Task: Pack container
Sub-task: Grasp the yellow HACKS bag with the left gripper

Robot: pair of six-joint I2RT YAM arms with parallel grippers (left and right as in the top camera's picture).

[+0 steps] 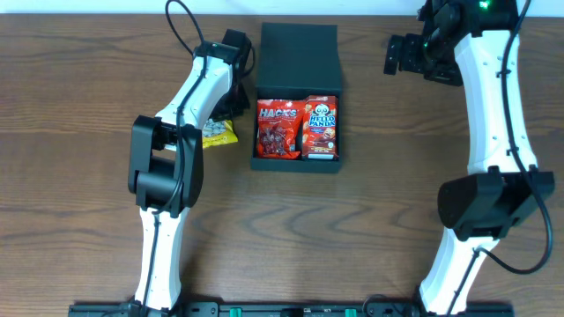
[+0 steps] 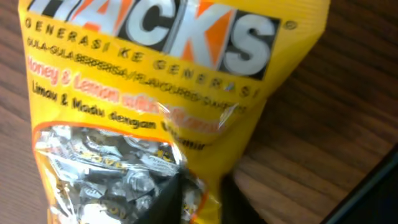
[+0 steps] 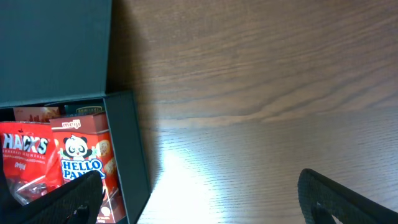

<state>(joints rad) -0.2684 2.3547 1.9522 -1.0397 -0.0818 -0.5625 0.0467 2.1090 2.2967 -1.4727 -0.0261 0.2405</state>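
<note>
Overhead first, and left of the container [image 1: 298,53] sits a yellow Hacks sweet bag [image 1: 220,134], flat on the wooden table [image 1: 79,97] and half tucked under the left arm. Down at the left wrist camera, the left gripper [image 2: 204,198] is right over that bag's lower end. Two blurred dark fingers [image 2: 169,200] stand a little apart with the bag's edge between them. They are closing on it.

On to the container itself: it's at the middle of the far side of the table, dark teal, flap lid thrown back. Inside, side by side, lie a red Hacks bag [image 1: 278,129] and a Hello Panda box [image 1: 321,129], the box on the right.

Right of the container, well apart from it, the right gripper [image 3: 199,194] hovers above bare wood with its fingers spread wide. It's holding nothing and touching nothing.
</note>
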